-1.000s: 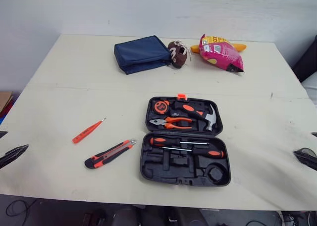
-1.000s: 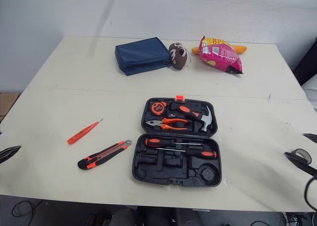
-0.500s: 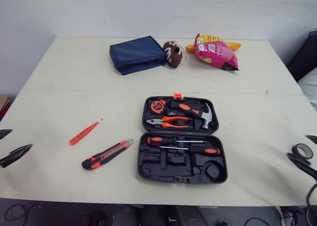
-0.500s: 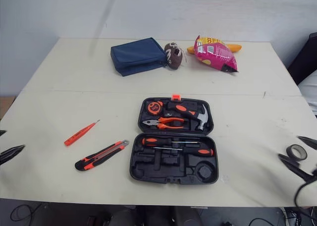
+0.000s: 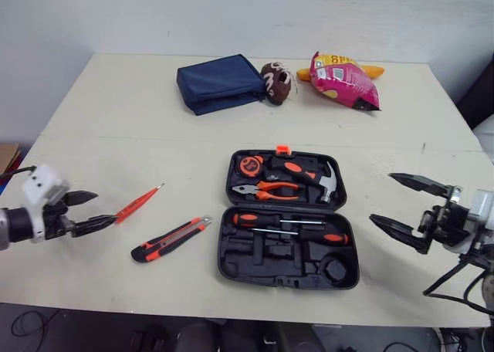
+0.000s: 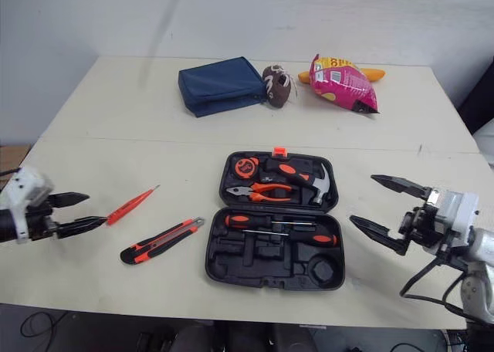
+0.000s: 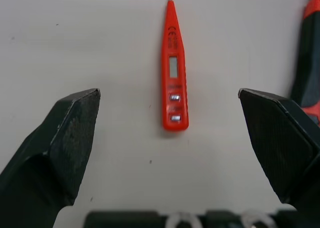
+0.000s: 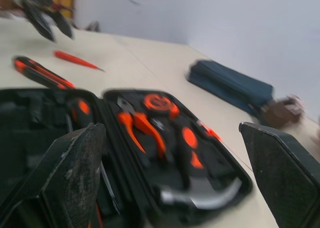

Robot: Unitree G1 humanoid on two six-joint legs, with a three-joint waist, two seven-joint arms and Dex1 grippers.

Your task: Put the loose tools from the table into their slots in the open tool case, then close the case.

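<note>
Your left gripper has its black, wedge-shaped fingers spread wide and empty. It hovers just left of the slim red voltage tester pen, which lies flat on the matte cream tabletop, touching neither finger. Your right gripper is also wide apart and holds nothing, just right of the open black moulded tool case. Inside sit a hammer, orange-handled pliers, a tape measure and two screwdrivers. The orange-and-black utility knife lies loose left of the case, and the left wrist view cuts it off at the edge.
</note>
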